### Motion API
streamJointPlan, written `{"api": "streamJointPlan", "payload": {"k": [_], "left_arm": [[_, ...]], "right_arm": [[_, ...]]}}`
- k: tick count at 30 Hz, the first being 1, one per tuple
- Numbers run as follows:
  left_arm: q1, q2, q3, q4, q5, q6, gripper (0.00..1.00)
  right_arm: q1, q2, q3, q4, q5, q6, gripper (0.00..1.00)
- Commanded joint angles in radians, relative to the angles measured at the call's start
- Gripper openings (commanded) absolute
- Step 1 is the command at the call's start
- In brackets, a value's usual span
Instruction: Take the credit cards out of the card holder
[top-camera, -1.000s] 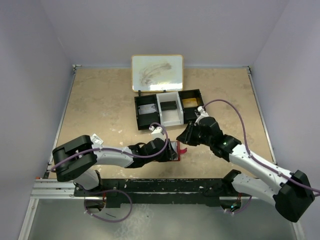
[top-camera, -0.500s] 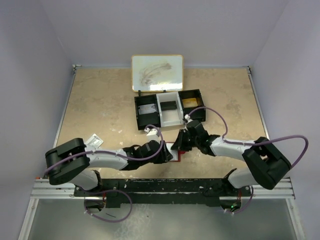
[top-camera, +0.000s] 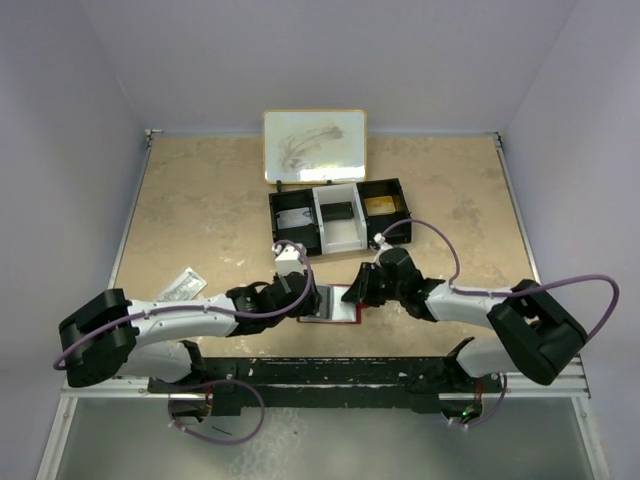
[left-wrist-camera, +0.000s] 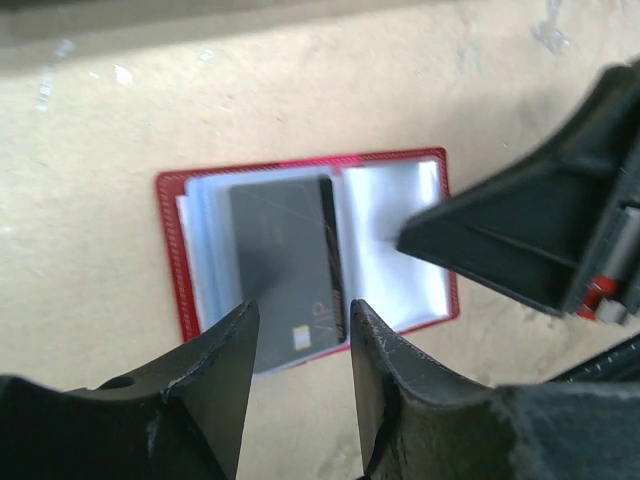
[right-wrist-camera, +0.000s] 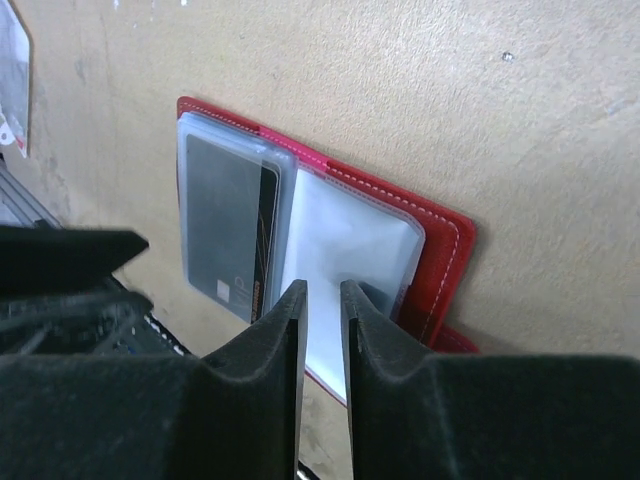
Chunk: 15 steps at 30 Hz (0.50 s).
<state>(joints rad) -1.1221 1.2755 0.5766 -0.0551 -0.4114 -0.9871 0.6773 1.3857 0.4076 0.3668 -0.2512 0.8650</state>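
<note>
Checking beneath the half-open, empty left gripper (left-wrist-camera: 302, 310), you find the small red folding card holder (left-wrist-camera: 375, 200) open, its dark grey card (left-wrist-camera: 280, 250) not yet withdrawn. The right gripper (right-wrist-camera: 322, 288), nearly closed, holds nothing.

Left fingers (left-wrist-camera: 225, 370) apart, right fingers (right-wrist-camera: 278, 350) barely.

Card holder (top-camera: 340, 305) lies open before the tray (top-camera: 274, 215), card (left-wrist-camera: 285, 270) apparently sleeved.

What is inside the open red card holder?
A dark card sits in a clear sleeve of the card holder; the neighbouring sleeve looks empty. Cards under the stacked sleeves cannot be seen.
</note>
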Motion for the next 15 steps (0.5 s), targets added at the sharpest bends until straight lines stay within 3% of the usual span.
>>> {"api": "streamJointPlan", "payload": {"k": [1, 15], "left_arm": [[0.053, -0.031, 0.022, -0.002, -0.031, 0.046, 0.41], [0.081, 0.045, -0.019, 0.146, 0.044, 0.014, 0.37]], "right_arm": [[-0.002, -0.086, -0.042, 0.068, 0.029, 0.000, 0.23], [-0.002, -0.078, -0.029, 0.097, -0.045, -0.002, 0.22]]}}
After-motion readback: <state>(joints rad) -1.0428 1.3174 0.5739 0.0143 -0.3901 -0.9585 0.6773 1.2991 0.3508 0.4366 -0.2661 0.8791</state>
